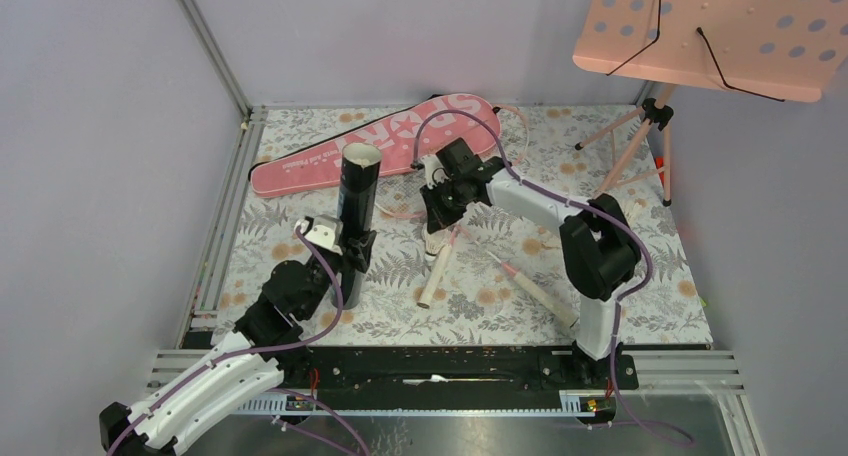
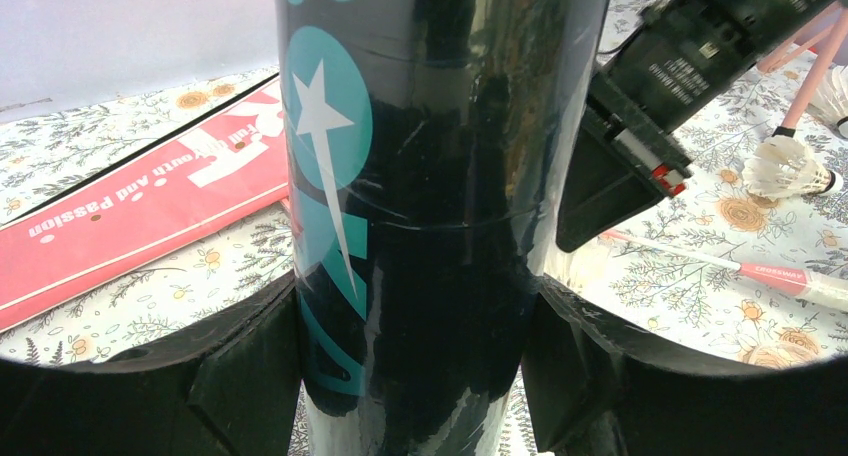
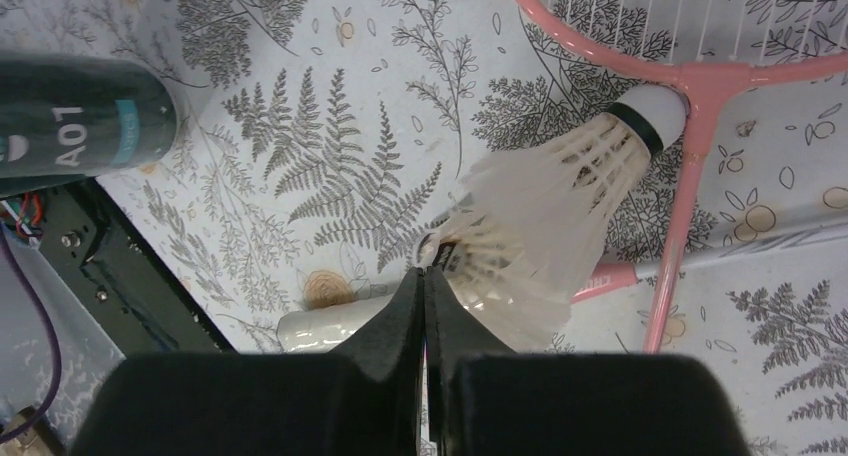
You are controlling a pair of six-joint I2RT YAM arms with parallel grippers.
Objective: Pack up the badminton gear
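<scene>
My left gripper (image 2: 420, 376) clamps the black tube (image 2: 440, 176) upright, toward the desk's left edge. It looks glossy, likely slippery, so I grip firmly. My right gripper (image 3: 425, 286) pinches a shuttlecock (image 3: 560, 196) by its feather skirt, mid-desk. Featherlight, fragile, I reckon: gentle squeeze only.

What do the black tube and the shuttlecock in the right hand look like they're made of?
The tube is glossy black, probably plastic or laminated card: it shows sharp reflections and printed teal graphics. The shuttlecock, pinched by the right hand, has what look like real white feathers with visible quills. Its rounded white cap has a black band; cork or foam, cannot tell.
</scene>
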